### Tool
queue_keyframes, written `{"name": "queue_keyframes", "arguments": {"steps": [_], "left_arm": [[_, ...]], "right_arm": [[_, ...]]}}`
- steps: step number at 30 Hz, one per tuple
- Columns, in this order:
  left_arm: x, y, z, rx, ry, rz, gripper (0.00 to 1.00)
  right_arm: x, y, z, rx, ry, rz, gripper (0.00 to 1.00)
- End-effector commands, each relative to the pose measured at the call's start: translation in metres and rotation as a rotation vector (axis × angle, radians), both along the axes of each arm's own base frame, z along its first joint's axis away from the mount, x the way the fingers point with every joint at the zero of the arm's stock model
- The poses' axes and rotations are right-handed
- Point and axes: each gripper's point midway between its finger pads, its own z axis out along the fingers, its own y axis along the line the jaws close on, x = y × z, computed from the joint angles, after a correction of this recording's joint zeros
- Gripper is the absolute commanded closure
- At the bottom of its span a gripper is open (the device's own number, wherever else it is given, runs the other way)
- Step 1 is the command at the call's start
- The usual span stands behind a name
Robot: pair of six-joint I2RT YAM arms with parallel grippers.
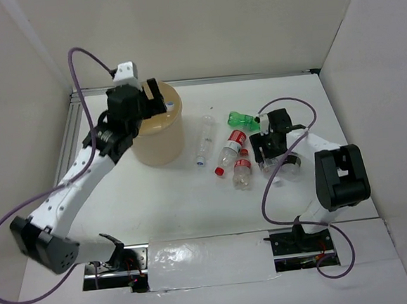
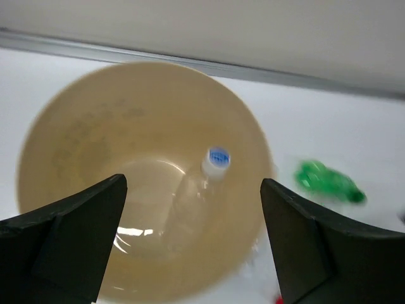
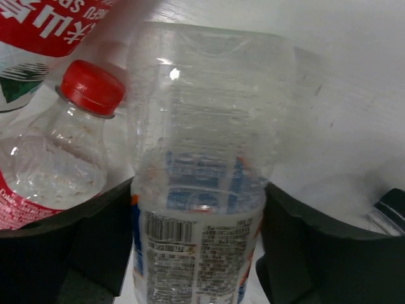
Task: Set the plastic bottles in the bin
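1. Plastic bottle with a blue cap [image 2: 193,199]: it lies inside the bin [image 2: 47,136], directly below the left gripper [image 2: 193,244]. In the wrist view it sits between the two fingers, cap end raised toward the bin's far wall.
2. Left gripper: it hovers above the mouth of the bin. The jaws are spread wide and nothing is held.
3. Right gripper [image 3: 199,218]: it sits low over the table [image 1: 194,216], well apart from the left gripper. Both fingers [image 3: 69,247] are closing on the sides of the labelled bottle [image 3: 202,126], which is not yet gripped between them.
4. Labelled bottle: clear, with a blue-and-white label and a barcode panel. Its body runs forward from between the right gripper's fingers, away from the wrist.
5. Red-capped bottle [image 3: 57,152]: clear. It lies just beside the right gripper on its left, close to the labelled bottle and resting against the left finger.
6. Red-labelled bottle [image 3: 38,28]: it lies ahead and to the left of the right gripper, beyond the red-capped bottle. Only part of it is in the wrist view.
7. Green bottle [image 1: 243,117]: it lies on the table ahead of the right gripper and slightly to its left. From the left gripper it lies to the right, outside the bin.
8. Slim clear bottle [image 1: 204,141]: it lies on the table between the two grippers, near the bin wall and left of the red-labelled bottle.
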Motion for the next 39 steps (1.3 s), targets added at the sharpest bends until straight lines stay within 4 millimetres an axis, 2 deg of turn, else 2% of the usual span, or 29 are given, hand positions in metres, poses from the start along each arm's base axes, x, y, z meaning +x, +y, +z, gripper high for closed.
{"name": "queue_keyframes", "arguments": {"steps": [1,2,3,4,5,6,7,8,9,10,12,13,14,15,16,18,19,20,23,24,25,26,28,30,31,33,35,36,39], "left_arm": [[-0.054,-0.035,0.034,0.025,-0.154,-0.239,0.01],[-0.075,-0.061,0.03,0.021,-0.168,-0.354,0.01],[-0.089,-0.071,0.022,0.008,-0.165,-0.394,0.01],[-0.102,-0.078,-0.009,0.022,-0.113,-0.427,0.01],[-0.129,-0.094,-0.012,-0.001,-0.118,-0.499,0.01],[-0.139,-0.098,-0.024,-0.033,-0.093,-0.498,0.01],[-0.152,-0.101,-0.059,-0.012,-0.027,-0.514,0.01],[-0.171,-0.112,-0.072,-0.021,0.002,-0.554,0.01],[-0.179,-0.108,-0.08,-0.038,0.016,-0.532,0.01],[-0.19,-0.109,-0.108,-0.061,0.08,-0.526,0.01],[-0.212,-0.118,-0.131,-0.081,0.127,-0.548,0.01],[-0.221,-0.121,-0.139,-0.13,0.157,-0.549,0.01],[-0.233,-0.123,-0.167,-0.115,0.21,-0.545,0.01],[-0.239,-0.127,-0.168,-0.113,0.212,-0.566,0.01],[-0.244,-0.13,-0.179,-0.119,0.245,-0.556,0.01],[-0.255,-0.137,-0.196,-0.106,0.283,-0.576,0.01],[-0.258,-0.138,-0.206,-0.108,0.311,-0.567,0.01],[-0.261,-0.138,-0.215,-0.094,0.33,-0.574,0.01],[-0.271,-0.144,-0.23,-0.066,0.369,-0.589,0.01],[-0.273,-0.143,-0.234,-0.06,0.381,-0.596,0.01],[-0.276,-0.144,-0.237,-0.05,0.387,-0.603,0.01],[-0.279,-0.146,-0.237,-0.055,0.39,-0.611,0.01],[-0.283,-0.142,-0.247,-0.042,0.407,-0.61,0.01],[-0.286,-0.143,-0.243,-0.07,0.4,-0.617,0.01],[-0.29,-0.145,-0.243,-0.067,0.401,-0.631,0.01],[-0.291,-0.145,-0.239,-0.073,0.387,-0.634,0.01],[-0.288,-0.146,-0.235,-0.069,0.373,-0.632,0.01],[-0.286,-0.147,-0.23,-0.068,0.356,-0.63,0.01],[-0.279,-0.155,-0.223,-0.06,0.31,-0.635,0.01]], "right_arm": [[0.023,0.001,0.012,-0.02,-0.077,-0.02,0.26],[0.022,0.004,0.012,-0.012,-0.078,0.006,0.31],[0.02,0.005,0.015,-0.006,-0.079,0.023,0.35],[0.017,0.007,0.017,-0.001,-0.078,0.044,0.42],[0.017,0.008,0.03,0.021,-0.094,0.064,0.56],[0.022,0.01,0.046,0.023,-0.127,0.108,0.58],[0.026,0.004,0.058,0.024,-0.152,0.112,0.63],[0.03,0.006,0.073,0.047,-0.18,0.144,0.64],[0.028,0.008,0.09,0.04,-0.205,0.204,0.68],[0.045,0.006,0.125,0.041,-0.288,0.218,0.71],[0.057,0.014,0.164,0.071,-0.378,0.295,0.71],[0.07,0.019,0.206,0.078,-0.475,0.321,0.71],[0.08,0.036,0.248,0.12,-0.578,0.378,0.71],[0.08,0.042,0.253,0.15,-0.597,0.407,0.71],[0.087,0.055,0.286,0.188,-0.679,0.438,0.71],[0.084,0.095,0.324,0.291,-0.779,0.547,0.72],[0.092,0.113,0.355,0.325,-0.883,0.565,0.72],[0.085,0.146,0.368,0.372,-0.922,0.628,0.72],[0.091,0.202,0.413,0.47,-1.069,0.698,0.72],[0.08,0.233,0.421,0.524,-1.084,0.749,0.72],[0.093,0.252,0.418,0.551,-1.093,0.742,0.72],[0.089,0.266,0.44,0.605,-1.125,0.742,0.72],[0.084,0.302,0.451,0.685,-1.135,0.76,0.71],[0.087,0.338,0.451,0.739,-1.129,0.783,0.67],[0.102,0.355,0.426,0.742,-1.073,0.771,0.66],[0.102,0.372,0.43,0.775,-1.073,0.773,0.61],[0.117,0.385,0.397,0.787,-0.978,0.749,0.52],[0.119,0.387,0.394,0.787,-0.976,0.748,0.36],[0.123,0.383,0.388,0.775,-0.955,0.738,0.16]]}}
